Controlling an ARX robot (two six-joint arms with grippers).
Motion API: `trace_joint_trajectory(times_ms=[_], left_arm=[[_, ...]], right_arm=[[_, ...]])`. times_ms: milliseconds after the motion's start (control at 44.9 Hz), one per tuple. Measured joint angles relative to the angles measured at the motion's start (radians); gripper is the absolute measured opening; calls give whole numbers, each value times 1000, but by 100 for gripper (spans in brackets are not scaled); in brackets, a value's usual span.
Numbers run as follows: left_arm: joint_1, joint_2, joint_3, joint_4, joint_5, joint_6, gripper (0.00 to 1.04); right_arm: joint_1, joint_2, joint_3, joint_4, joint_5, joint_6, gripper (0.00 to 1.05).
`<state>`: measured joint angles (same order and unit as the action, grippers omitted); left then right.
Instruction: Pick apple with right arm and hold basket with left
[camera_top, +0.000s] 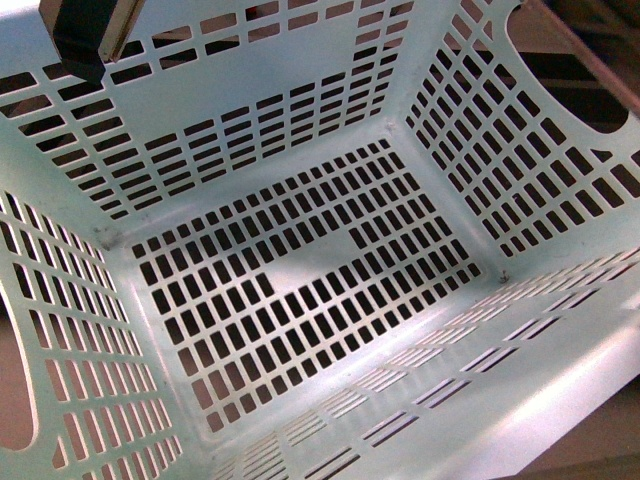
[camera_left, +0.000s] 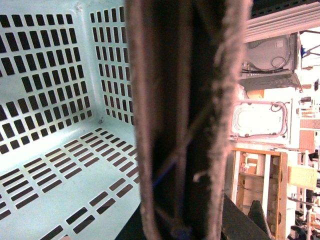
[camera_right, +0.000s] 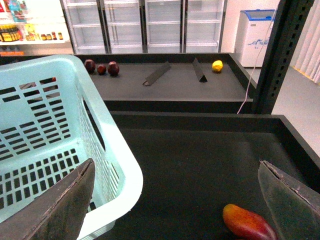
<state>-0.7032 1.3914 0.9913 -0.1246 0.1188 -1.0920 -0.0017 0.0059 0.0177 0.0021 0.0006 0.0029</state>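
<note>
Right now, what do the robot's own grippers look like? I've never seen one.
The right gripper has two broad, wedge-shaped fingers, matte grey-brown with paler, slightly frayed edges. Of the left gripper the front view shows only a black blocky part with a pale metal strip. No cables or markings show.

Pale turquoise slotted plastic basket (camera_top: 560, 400): smooth, moulded, soft sheen. Elongated red apple with orange blush (camera_right: 247, 222): smooth glossy skin. Black shelf tray (camera_right: 200, 135): matt finish. Right gripper (camera_right: 176, 164) pads (camera_right: 60, 205): grey-brown, matt, rough frayed edges.
</note>
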Motion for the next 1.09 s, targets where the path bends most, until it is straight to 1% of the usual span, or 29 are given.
trace_joint_trajectory(times_ms=[22, 45, 89, 134, 201, 312, 357, 401, 446, 535, 669, 758, 802, 869, 936, 1048, 1092], left_arm=[[0, 0, 0, 0, 0, 0, 7], [0, 0, 0, 0, 1, 0, 7], [0, 0, 0, 0, 3, 0, 7], [0, 0, 0, 1, 4, -1, 7], [-1, 0, 0, 1, 5, 4, 7], [0, 2, 0, 1, 5, 2, 7], [0, 2, 0, 1, 3, 4, 7], [0, 2, 0, 1, 0, 5, 7], [0, 2, 0, 1, 1, 4, 7], [0, 2, 0, 1, 2, 3, 7], [0, 2, 0, 1, 2, 4, 7], [0, 2, 0, 1, 3, 4, 7], [0, 2, 0, 1, 3, 4, 7], [0, 2, 0, 1, 3, 4, 7], [0, 2, 0, 1, 2, 4, 7], [0, 2, 0, 1, 2, 4, 7], [0, 2, 0, 1, 5, 4, 7]], right_arm=[[0, 0, 0, 0, 1, 0, 96], [9, 16, 8, -28, 32, 12, 96], [58, 127, 92, -233, 203, 74, 96], [65, 237, 145, -368, 287, 114, 96], [63, 304, 154, -425, 323, 143, 96], [51, 339, 155, -407, 324, 159, 96], [38, 358, 155, -388, 309, 159, 96], [10, 389, 154, -360, 278, 160, 96], [-42, 457, 146, -296, 241, 157, 96], [-116, 596, 127, -177, 205, 132, 96], [-182, 842, 122, 40, 166, 104, 96], [-243, 1194, 158, 315, 117, 60, 96], [-275, 1346, 195, 428, 104, 49, 96], [-329, 1574, 278, 540, 79, 54, 96], [-362, 1798, 366, 585, 90, 66, 96], [-362, 2017, 446, 605, 114, 72, 96], [-358, 2060, 471, 603, 114, 81, 96]])
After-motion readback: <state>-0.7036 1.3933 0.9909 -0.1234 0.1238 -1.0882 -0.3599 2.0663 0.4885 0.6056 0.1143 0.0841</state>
